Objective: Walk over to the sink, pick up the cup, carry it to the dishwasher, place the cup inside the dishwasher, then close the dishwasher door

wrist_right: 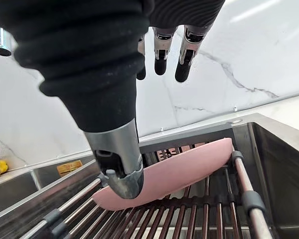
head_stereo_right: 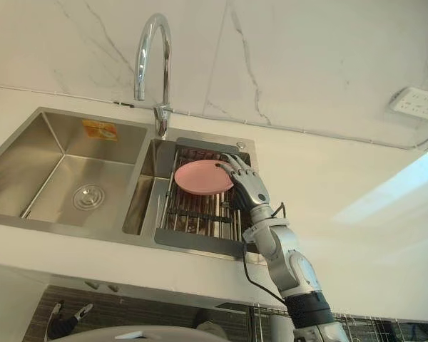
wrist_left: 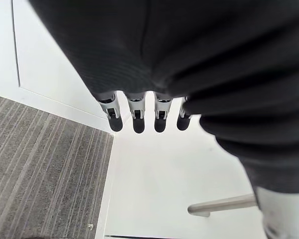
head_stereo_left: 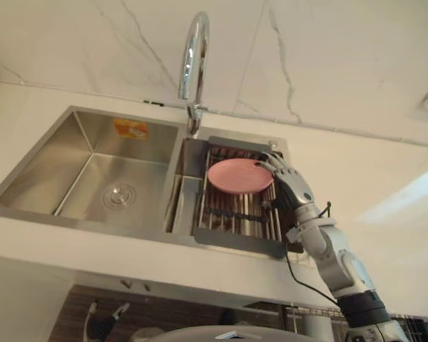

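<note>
A pink shallow dish point(head_stereo_left: 239, 176) lies tilted on the metal drying rack point(head_stereo_left: 235, 217) over the sink's small right basin; I see no cup. My right hand point(head_stereo_left: 289, 187) reaches in from the lower right and is open. Its straight fingers point(wrist_right: 162, 55) hover over the dish's right edge while the thumb point(wrist_right: 119, 174) hangs just above the dish point(wrist_right: 174, 172); I cannot tell whether it touches. Below the counter edge my left hand point(head_stereo_left: 103, 320) hangs low, fingers point(wrist_left: 134, 117) relaxed and holding nothing.
The steel sink point(head_stereo_left: 93, 164) has a large left basin with a drain, and a tall curved faucet point(head_stereo_left: 194, 57) at its back. A marble wall rises behind it, with a socket point(head_stereo_right: 417, 103). White counter lies to the right. A wire rack point(head_stereo_right: 357, 328) shows under the counter edge.
</note>
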Controlling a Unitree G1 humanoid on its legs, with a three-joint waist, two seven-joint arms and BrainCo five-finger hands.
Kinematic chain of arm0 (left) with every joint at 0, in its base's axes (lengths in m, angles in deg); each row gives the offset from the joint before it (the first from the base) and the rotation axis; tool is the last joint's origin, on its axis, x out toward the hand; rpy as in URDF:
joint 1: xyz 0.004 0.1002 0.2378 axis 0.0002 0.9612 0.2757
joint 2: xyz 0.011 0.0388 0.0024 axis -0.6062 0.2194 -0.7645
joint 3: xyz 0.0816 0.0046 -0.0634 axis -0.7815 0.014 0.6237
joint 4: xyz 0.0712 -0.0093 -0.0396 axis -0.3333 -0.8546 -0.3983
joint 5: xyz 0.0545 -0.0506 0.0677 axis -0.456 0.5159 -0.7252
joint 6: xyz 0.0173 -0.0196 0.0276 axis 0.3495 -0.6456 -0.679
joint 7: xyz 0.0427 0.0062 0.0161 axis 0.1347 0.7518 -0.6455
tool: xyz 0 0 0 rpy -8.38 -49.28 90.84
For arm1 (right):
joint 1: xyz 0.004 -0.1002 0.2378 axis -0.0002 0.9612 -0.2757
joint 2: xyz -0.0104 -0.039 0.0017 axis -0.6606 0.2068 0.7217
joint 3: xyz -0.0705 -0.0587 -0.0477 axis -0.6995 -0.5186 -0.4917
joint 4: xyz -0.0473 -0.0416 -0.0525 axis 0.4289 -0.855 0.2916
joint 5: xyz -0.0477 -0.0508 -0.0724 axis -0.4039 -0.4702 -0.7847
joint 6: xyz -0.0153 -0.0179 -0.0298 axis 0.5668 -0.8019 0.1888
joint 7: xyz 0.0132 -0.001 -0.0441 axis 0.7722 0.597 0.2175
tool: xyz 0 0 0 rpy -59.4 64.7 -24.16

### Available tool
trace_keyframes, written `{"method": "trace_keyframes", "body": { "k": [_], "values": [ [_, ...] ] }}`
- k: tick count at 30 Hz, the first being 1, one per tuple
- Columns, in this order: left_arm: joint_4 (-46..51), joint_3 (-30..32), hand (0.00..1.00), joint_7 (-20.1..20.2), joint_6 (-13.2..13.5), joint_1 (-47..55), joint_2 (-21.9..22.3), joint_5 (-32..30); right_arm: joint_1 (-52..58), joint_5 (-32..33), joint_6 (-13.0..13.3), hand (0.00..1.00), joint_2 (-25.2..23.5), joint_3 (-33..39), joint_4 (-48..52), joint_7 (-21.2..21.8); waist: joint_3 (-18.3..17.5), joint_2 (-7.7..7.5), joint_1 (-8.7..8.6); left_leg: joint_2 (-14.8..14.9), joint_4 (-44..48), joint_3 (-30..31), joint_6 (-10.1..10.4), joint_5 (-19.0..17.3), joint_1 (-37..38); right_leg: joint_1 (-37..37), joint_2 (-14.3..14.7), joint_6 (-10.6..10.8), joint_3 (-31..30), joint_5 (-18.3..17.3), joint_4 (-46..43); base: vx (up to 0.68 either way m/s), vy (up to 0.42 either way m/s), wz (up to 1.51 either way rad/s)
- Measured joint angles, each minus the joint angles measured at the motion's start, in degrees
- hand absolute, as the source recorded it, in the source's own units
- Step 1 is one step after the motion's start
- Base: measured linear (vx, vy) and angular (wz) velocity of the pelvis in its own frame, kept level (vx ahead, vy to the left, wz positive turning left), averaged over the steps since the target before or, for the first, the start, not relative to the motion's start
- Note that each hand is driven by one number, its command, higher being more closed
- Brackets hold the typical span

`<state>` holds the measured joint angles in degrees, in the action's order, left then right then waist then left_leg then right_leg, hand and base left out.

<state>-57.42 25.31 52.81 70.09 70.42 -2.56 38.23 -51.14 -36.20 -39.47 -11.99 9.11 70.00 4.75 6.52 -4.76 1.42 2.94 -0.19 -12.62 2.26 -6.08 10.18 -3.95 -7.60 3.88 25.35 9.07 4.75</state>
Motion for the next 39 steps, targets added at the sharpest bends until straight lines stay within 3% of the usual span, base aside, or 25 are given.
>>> {"method": "trace_keyframes", "body": {
  "k": [11,16,27,39],
  "values": [
    [0.0,-0.1,0.0,-0.1,0.0,-0.1,0.0,0.0,0.2,-8.0,0.8,0.0,0.0,-0.5,-0.7,-0.4,-0.3,0.48,0.12,0.1,0.1,-0.3,0.0,-0.5,0.0,0.0,0.1,0.0,-0.3,0.0,0.0,0.0,0.0,0.0],
    [-0.1,-0.1,0.0,-0.1,0.0,-0.2,0.0,0.0,-1.1,-10.6,0.4,0.0,0.0,-4.0,-3.5,-0.6,-0.4,0.36,0.29,0.1,0.1,-0.2,0.0,-0.5,0.0,0.0,0.1,0.0,-0.2,0.0,0.0,0.0,0.0,0.0],
    [-0.1,-0.2,0.0,-0.1,0.0,-0.6,0.0,0.0,-7.6,-12.5,-3.4,0.0,0.0,-8.3,-15.2,-0.9,-0.6,0.2,1.53,-0.2,-0.1,1.3,-0.1,0.1,-0.4,0.0,-0.1,0.0,0.8,0.0,0.0,0.0,0.0,0.04],
    [-0.1,-0.2,0.0,-0.1,-0.1,-0.7,0.0,-0.1,-13.4,-15.8,-6.8,0.0,-0.2,-10.2,-24.6,-4.6,-0.6,-0.29,2.12,-0.5,-1.0,2.7,-0.2,1.3,-1.0,0.0,-0.5,0.0,2.4,0.0,0.0,-0.01,0.0,0.08]
  ]
}}
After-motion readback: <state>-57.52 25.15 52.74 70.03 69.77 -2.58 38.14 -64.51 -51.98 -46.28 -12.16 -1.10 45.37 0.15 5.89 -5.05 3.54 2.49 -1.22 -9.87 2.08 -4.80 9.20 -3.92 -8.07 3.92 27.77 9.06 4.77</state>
